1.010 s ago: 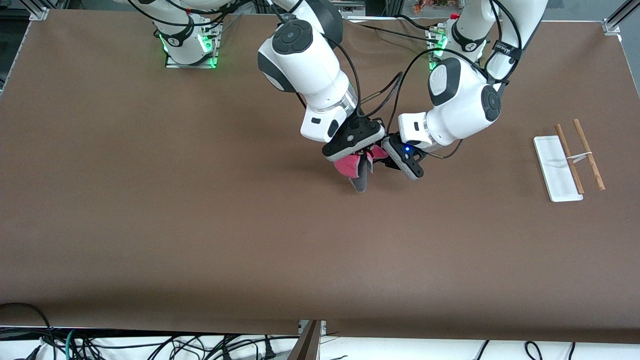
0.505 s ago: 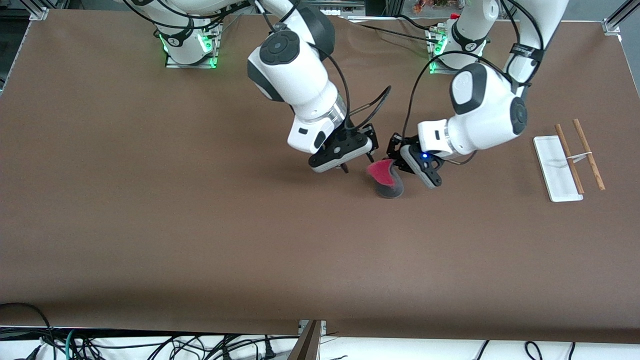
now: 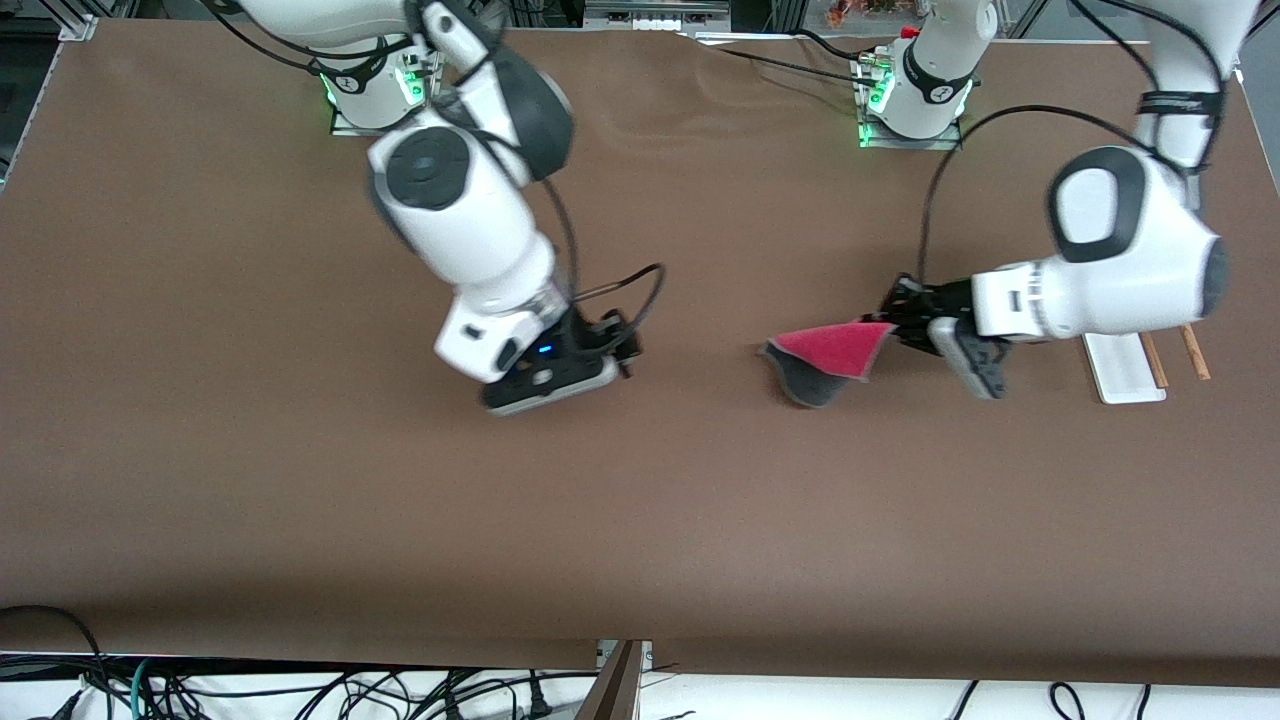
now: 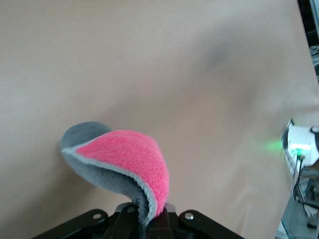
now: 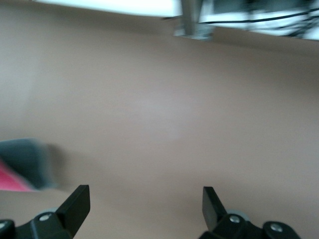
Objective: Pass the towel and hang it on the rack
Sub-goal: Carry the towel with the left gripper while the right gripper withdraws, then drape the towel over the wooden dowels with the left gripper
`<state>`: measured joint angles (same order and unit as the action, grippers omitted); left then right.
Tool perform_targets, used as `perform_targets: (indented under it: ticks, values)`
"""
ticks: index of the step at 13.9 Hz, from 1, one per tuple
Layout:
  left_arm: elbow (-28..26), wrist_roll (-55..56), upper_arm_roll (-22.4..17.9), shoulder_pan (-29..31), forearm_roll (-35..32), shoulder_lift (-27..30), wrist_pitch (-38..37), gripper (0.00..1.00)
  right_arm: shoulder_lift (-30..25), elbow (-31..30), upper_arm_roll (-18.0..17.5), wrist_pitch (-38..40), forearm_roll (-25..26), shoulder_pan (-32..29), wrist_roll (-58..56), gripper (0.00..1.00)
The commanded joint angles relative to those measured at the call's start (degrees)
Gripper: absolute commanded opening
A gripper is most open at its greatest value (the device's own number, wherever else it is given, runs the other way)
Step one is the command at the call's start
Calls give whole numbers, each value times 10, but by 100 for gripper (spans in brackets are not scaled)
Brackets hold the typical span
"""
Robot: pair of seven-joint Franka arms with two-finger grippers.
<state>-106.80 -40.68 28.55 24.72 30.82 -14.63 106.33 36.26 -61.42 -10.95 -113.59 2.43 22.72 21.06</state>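
over table [image 3: 300,500], towel [image 3: 835,350] in left claw [image 3: 900,322]

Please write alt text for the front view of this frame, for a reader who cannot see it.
The left end effector, shut on one edge of the pink-and-grey towel, holds it over the brown table beside the rack at the left arm's end. The right end effector, open and empty, hangs over the middle of the table.

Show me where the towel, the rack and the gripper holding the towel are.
towel [image 3: 835,348]: front view, on its pink upper face.
rack [image 3: 1122,372]: front view, on the white base's visible end.
left gripper [image 3: 893,322]: front view, at the fingertips shut on the towel's edge.
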Motion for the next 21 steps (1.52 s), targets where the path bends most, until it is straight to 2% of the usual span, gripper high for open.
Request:
perform_targets:
  ticks: [1,5,7,9,14,18,21]
  values:
    - [38,-54,7,70,-42,-4,-91,0,-21,-5,2,25,6,-64,-11,100]
    - [44,-162,7,194,-128,-6,-155,0,-26,-5,51,62,60,-89,-57,100]
    - [45,-245,7,244,-173,-23,-157,0,-33,-5,74,86,57,-101,-75,100]
    - [65,-300,7,291,-206,-46,-157,0,-67,-38,74,101,54,-135,-81,100]
    - [158,-405,4,349,-294,-106,-183,0,-213,-217,71,105,52,-206,-102,100]
    - [180,-455,4,394,-335,-164,-180,0,-249,-246,71,107,52,-240,-200,100]
    - [249,-509,-1,403,-366,-231,-167,0,-268,-278,70,108,47,-261,-229,100]
